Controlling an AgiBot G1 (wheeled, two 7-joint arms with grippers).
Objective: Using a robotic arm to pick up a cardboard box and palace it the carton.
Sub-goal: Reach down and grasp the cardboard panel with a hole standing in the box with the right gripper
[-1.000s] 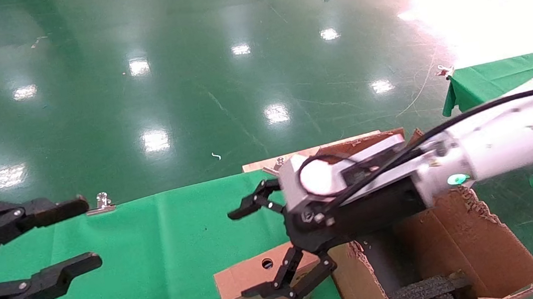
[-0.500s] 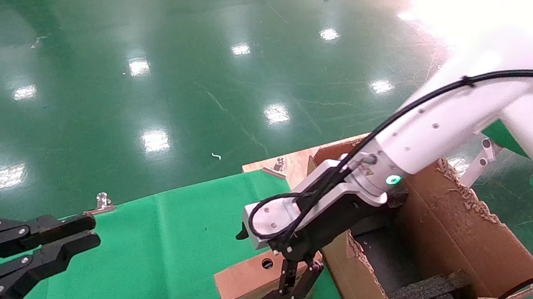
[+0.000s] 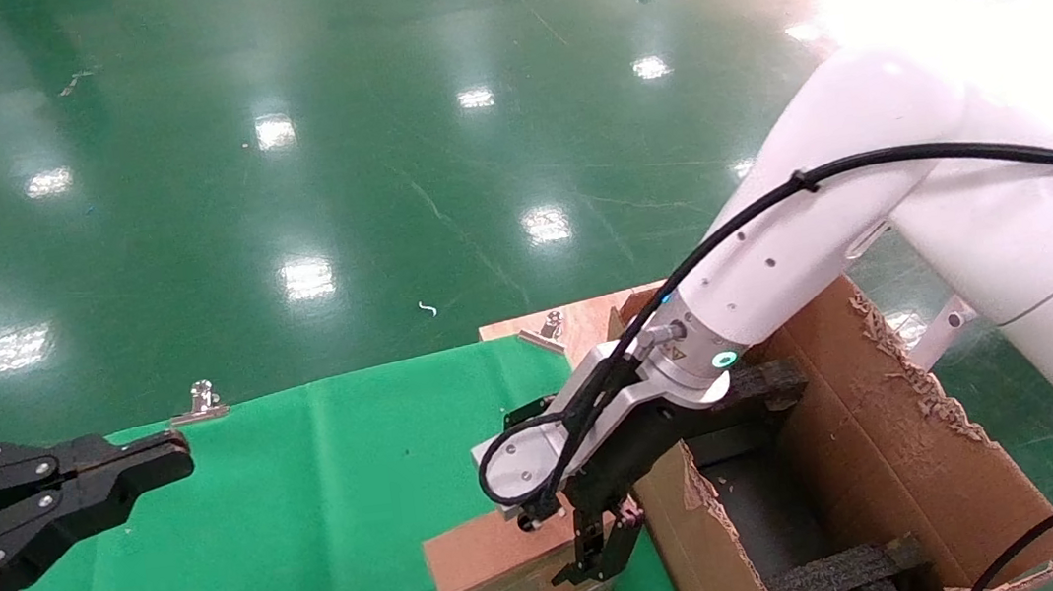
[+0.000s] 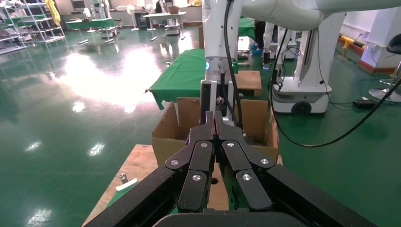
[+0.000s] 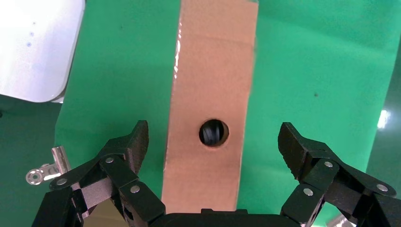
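Cardboard box [image 5: 210,101] stands on edge beneath the right gripper [image 5: 213,142], hole upward. Its long axis runs away between the wide-open, empty fingers [image 5: 125,151]. Left gripper [image 4: 215,124] is closed, empty.

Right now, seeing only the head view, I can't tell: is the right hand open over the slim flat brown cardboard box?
Observer: Yes; the right wrist view shows the right hand open, one finger either side of the slim flat brown cardboard box, clear of it.
Operator: Centred?
Observer: Roughly; the round hole in its narrow edge sits midway between the fingers.
Operator: Left hand?
Observer: Left wrist view: left hand shut, empty.
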